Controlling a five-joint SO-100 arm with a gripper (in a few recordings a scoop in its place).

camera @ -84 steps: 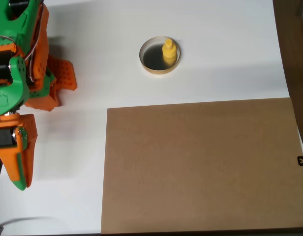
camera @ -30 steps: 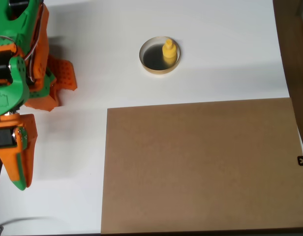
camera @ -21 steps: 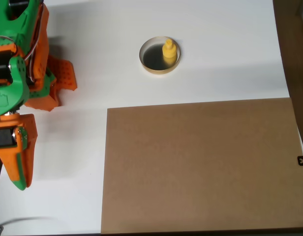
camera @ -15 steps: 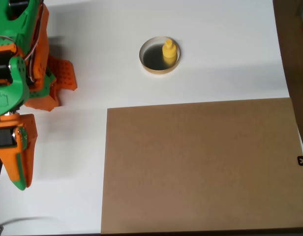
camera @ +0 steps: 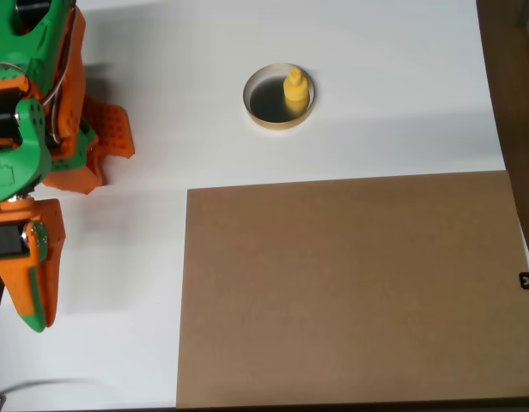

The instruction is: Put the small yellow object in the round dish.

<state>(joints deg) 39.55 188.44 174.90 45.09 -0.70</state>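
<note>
White table (camera: pixel 376 103), small yellow object (camera: pixel 294 88) in round dish (camera: pixel 263 118), well apart from hand (camera: pixel 106 146), gripper shut on nothing

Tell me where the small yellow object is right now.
In the overhead view the small yellow object stands upright inside the round dish, toward its right side, on the white table above the brown board.

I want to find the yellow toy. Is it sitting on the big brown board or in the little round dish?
It sits in the round dish, upright against the right side of the dark inside. The yellow toy is far from the brown board, which is flat and rectangular.
</note>
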